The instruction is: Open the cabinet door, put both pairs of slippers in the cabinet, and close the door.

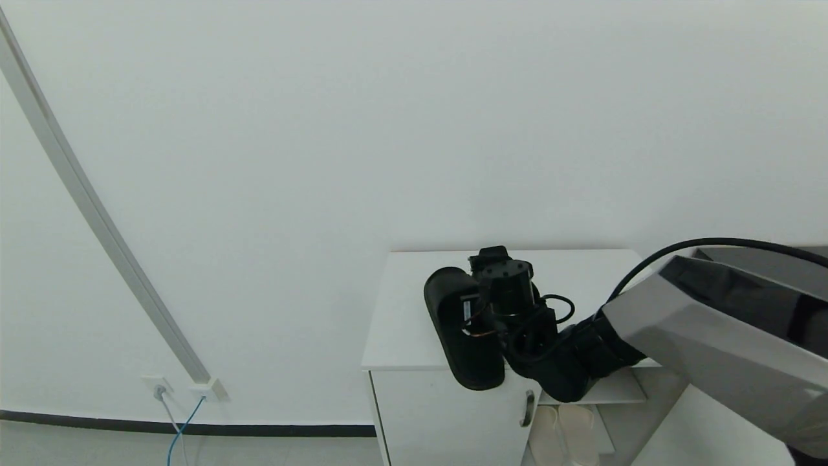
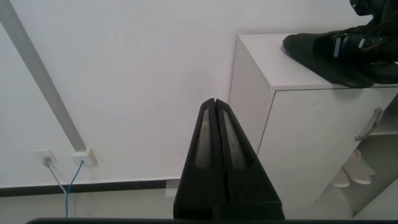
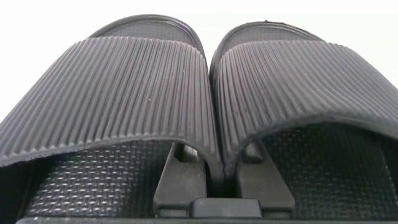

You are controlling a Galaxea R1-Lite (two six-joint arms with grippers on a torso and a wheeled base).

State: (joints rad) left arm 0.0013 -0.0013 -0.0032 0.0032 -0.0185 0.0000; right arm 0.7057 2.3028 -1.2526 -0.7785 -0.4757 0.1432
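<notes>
The right end effector (image 3: 214, 165) grips the touching inner straps of two black slippers (image 1: 460, 336) being carried over the front edge of the cabinet (image 1: 404, 317) top surface. The left end effector (image 2: 215, 109) hangs pinched closed, left of the cabinet. Two white slippers (image 1: 569, 432) sit low inside its open right side.

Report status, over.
Left gripper shut, empty. Right gripper shut on black slippers, at cabinet top. White slippers shelved inside. Open bay unobstructed.
</notes>
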